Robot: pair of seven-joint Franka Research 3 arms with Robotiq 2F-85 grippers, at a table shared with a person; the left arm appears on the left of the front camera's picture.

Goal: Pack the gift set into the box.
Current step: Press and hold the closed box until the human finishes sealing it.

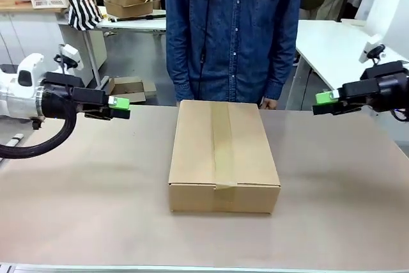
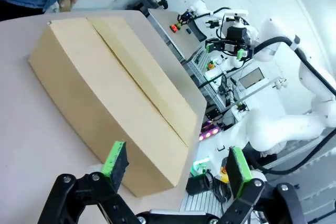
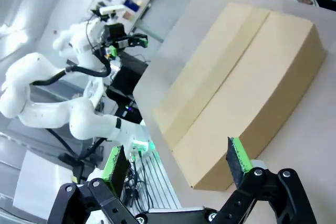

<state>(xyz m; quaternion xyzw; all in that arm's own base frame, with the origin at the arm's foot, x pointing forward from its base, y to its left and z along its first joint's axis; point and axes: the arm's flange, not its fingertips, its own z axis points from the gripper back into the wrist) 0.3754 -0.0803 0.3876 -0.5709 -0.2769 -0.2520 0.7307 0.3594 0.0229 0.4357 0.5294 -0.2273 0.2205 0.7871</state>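
Person (image 1: pixel 233 30) just behind taped box (image 1: pixel 223 155)

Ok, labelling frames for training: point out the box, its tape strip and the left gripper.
box (image 1: pixel 192 151), front view, left top flap.
tape strip (image 1: pixel 222 142), front view, mid-seam.
left gripper (image 2: pixel 176 165), left wrist view, between fingertips.

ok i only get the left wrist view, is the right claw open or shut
observer: open, the right claw has its green pads wide apart, nothing between them
operator: where is it relative to the box
observer: right of the large brown cardboard box, above the brown table, not touching; the left claw mirrors it on the left
operator: tape sealed at the near end
observer: the tan tape strip runs along the whole top seam and folds down over the near edge
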